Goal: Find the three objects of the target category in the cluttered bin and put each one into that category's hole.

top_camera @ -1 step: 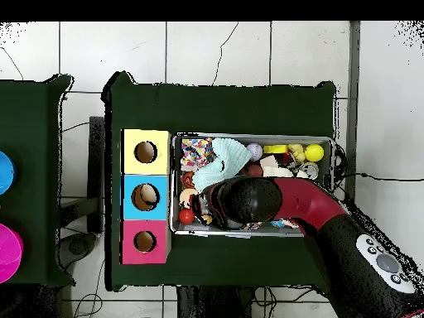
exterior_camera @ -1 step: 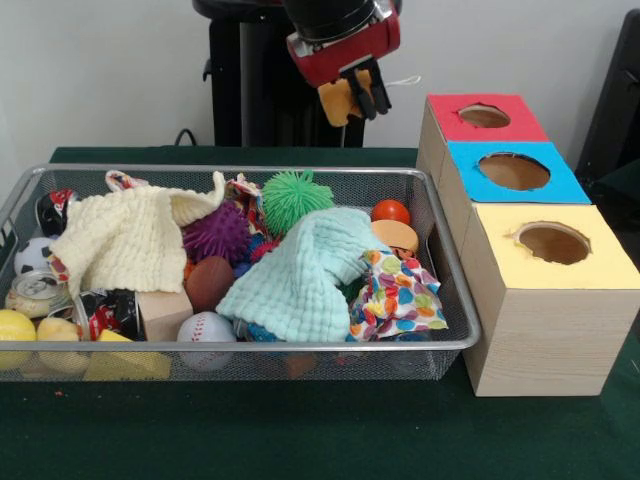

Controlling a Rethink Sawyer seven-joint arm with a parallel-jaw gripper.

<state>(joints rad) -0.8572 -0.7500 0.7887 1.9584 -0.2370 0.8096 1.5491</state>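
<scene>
Currently clenched on a tan-yellow spongy chunk (exterior_camera @ -1 step: 341, 100), red-and-black gripper (exterior_camera @ -1 step: 357, 96) raised above wire mesh bin (exterior_camera @ -1 step: 445, 260)'s far edge; red-topped box hole (exterior_camera @ -1 step: 484, 116) lying sideways, near, slightly lower.

1. Wire-mesh bin (exterior_camera @ -1 step: 455, 300): rectangular, on the green table, heaped with balls, cloths and toys.
2. Yellow-orange spongy object (exterior_camera @ -1 step: 345, 100): held aloft in the gripper (exterior_camera @ -1 step: 362, 97), above the bin's far right corner.
3. Wooden boxes: red-topped (exterior_camera @ -1 step: 455, 128), blue-topped (exterior_camera @ -1 step: 470, 180), yellow-topped (exterior_camera @ -1 step: 500, 255), one round hole each, touching the bin's right edge.
</scene>
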